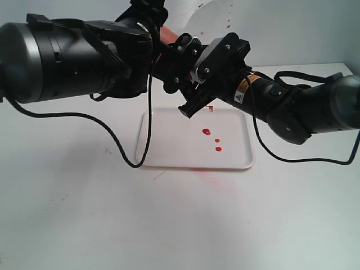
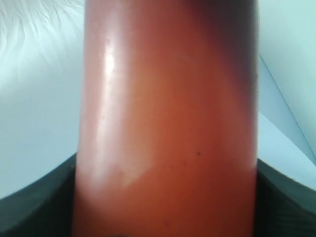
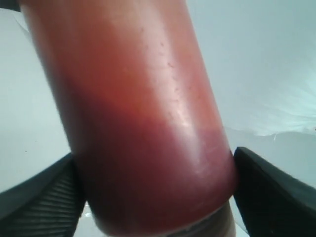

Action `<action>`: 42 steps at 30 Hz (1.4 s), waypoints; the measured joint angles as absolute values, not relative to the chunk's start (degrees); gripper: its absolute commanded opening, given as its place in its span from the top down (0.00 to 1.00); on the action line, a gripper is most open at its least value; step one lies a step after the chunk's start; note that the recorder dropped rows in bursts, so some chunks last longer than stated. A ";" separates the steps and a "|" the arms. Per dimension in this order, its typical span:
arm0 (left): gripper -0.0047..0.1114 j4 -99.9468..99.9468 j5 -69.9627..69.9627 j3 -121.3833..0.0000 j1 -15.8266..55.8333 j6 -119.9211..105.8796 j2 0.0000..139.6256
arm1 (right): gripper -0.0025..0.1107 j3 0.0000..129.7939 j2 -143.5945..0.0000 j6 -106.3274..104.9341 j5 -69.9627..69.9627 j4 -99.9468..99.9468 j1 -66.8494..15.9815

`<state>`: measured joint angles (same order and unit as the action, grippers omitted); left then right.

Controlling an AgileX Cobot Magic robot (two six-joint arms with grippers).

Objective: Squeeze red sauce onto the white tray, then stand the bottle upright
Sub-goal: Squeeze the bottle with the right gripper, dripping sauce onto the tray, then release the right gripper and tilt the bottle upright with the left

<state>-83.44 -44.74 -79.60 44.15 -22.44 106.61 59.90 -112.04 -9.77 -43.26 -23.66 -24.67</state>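
Note:
The orange-red bottle hangs tilted above the white tray, mostly hidden by both arms in the exterior view. Its red nozzle tip points down over the tray's far part. My left gripper is shut on the bottle's body, with a black finger on each side. My right gripper is shut on the bottle near its cap end, where dark red sauce has pooled. Three round drops of red sauce lie on the tray in a short line.
A faint pinkish smear marks the table just in front of the tray's near rim. Black cables loop down from both arms above the white table. A white backdrop with small red specks stands behind.

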 measured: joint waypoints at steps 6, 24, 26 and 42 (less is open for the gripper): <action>0.96 -83.44 -44.74 -79.60 44.15 -22.44 106.61 | 0.73 59.90 -112.04 -10.01 -43.26 -22.52 -24.67; 0.96 -83.00 -44.63 -79.79 44.04 -22.49 106.61 | 0.10 59.79 -111.68 1.70 -39.63 -26.86 -24.99; 0.96 -82.87 -44.73 -79.79 44.04 -22.49 106.61 | 0.10 59.79 -110.33 2.77 -36.71 -27.74 -24.99; 0.96 -81.74 -45.12 -79.79 44.15 -2.43 106.54 | 0.10 59.63 -82.65 5.95 -7.88 -29.16 -25.07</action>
<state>-81.74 -45.12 -79.79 44.15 -2.43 106.54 59.63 -82.65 5.95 -7.88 -29.16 -25.07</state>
